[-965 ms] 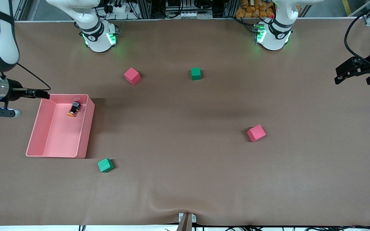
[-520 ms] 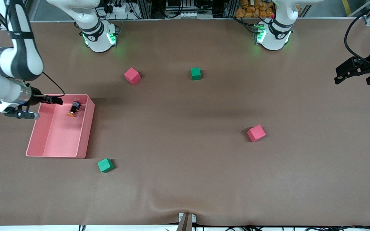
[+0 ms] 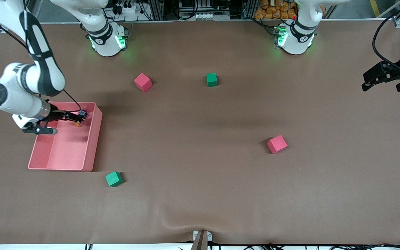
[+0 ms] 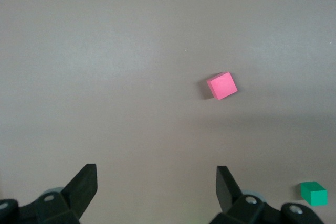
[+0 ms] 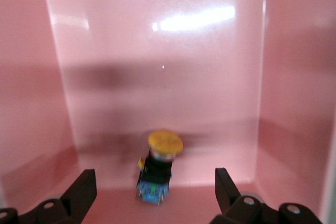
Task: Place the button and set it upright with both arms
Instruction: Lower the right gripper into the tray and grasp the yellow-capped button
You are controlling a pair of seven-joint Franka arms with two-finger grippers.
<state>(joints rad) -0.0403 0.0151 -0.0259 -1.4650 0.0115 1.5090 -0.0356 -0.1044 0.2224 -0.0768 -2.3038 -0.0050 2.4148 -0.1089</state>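
Right gripper (image 5: pixel 152 195): jaws spread wide, hovering in the pink bin (image 3: pixel 94 139), straddling the button (image 5: pixel 156 174).
Button: lying tipped on the bin floor, at the end farther from the front camera.
Advice: centring before pinching the dark body.
Left gripper (image 4: pixel 156 187): waiting spread, over bare table toward its own end.

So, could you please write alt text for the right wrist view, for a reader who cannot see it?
The button, with an orange cap and a dark body, lies tipped on its side on the floor of a pink bin. The right gripper is in the bin above it, jaws open to either side of the button and not touching it.
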